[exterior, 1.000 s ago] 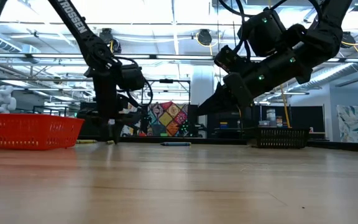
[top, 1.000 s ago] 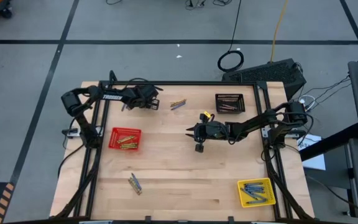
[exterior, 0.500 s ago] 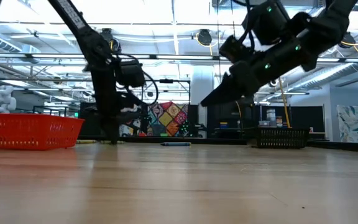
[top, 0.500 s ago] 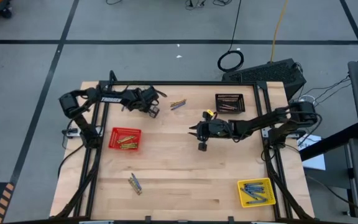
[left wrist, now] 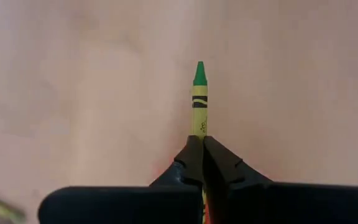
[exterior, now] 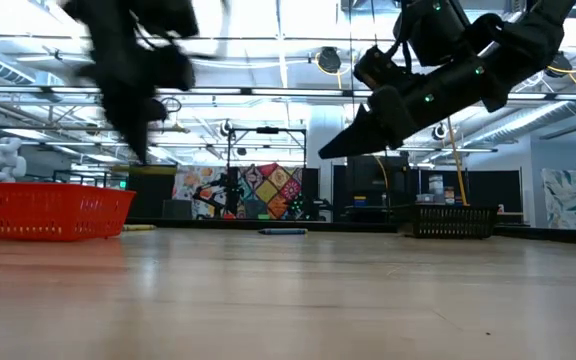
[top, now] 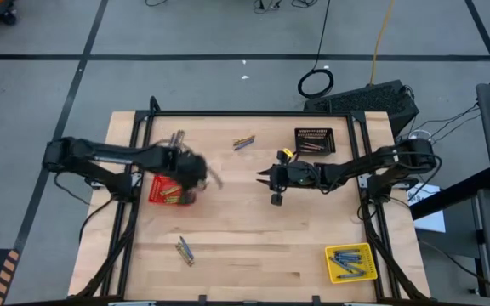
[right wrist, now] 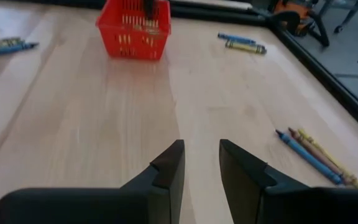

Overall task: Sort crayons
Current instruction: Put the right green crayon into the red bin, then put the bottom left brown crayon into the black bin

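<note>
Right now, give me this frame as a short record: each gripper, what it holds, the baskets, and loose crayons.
left gripper: shut on a green-tipped crayon, over the red basket
right gripper: open, empty, above mid-table
black basket: far right, crayons inside
yellow basket: near right corner, blue crayons inside
loose crayons: a group at the far edge, another near the front

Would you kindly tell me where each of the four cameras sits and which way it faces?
High: overhead, straight down on the table; both arms show.
Low: at tabletop height, level across into the room; right claw hangs above.
Left wrist: past the shut left claw gripping a crayon.
Right wrist: past the open right claw, toward the red basket.
Shared: high and right wrist both show the red basket.
</note>
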You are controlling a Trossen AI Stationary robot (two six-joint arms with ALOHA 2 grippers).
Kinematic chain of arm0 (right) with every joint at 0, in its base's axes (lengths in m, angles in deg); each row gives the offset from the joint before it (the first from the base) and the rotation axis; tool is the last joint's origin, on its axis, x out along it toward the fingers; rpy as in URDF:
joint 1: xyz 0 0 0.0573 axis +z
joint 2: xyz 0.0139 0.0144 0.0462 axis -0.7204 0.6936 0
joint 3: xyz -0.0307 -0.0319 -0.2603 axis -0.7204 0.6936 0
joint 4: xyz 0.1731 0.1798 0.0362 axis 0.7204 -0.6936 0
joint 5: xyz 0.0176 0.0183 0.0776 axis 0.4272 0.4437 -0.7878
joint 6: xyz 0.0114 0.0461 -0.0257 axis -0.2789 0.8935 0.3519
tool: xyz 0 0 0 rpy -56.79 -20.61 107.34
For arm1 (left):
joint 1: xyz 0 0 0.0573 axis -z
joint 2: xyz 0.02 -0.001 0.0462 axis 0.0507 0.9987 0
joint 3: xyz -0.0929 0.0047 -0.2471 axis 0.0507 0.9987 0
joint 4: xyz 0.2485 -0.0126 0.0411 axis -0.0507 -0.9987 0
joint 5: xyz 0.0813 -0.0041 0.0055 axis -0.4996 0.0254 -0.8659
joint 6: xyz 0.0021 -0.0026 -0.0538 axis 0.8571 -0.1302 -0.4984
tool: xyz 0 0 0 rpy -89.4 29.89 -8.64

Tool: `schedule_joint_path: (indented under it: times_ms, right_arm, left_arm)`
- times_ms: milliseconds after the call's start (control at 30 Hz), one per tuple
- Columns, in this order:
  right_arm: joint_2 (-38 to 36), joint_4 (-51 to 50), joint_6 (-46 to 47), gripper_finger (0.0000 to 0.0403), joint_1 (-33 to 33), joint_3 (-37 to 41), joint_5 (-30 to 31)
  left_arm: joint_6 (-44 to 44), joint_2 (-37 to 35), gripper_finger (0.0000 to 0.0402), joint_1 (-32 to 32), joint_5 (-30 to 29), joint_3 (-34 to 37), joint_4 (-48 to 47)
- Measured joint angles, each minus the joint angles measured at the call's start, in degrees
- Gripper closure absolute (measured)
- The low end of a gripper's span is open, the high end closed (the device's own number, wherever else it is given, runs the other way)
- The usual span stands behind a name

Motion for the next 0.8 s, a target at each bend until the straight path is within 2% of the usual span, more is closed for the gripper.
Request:
schedule_joint_path:
  times_ms: [133, 300, 400, 633, 800]
  right_arm:
    - [1.84, 4.45, -0.51, 0.0316, -0.34, 0.00, -0.07]
    - [3.93, 8.02, -1.71, 0.0316, -1.13, -0.02, -0.28]
    - [4.68, 9.54, -1.54, 0.0316, -1.61, -0.04, -0.28]
    - [4.71, 9.28, -1.07, 0.0316, -1.87, -0.02, -0.45]
    - [4.71, 9.25, -0.62, 0.0316, -1.86, -0.02, -0.48]
  left_arm:
    - [-0.84, -2.07, 0.0400, 9.11, 0.22, -0.51, -12.78]
    - [-13.45, -2.41, 0.0401, 12.62, -2.67, 0.03, -23.70]
    - [-16.19, -2.44, 0.0401, 12.09, -5.00, 1.98, -23.79]
    - [-15.00, -2.48, 0.0400, 8.53, -6.69, 6.88, -21.24]
    - [-14.97, -3.11, 0.0400, 6.71, -7.64, 7.27, -19.46]
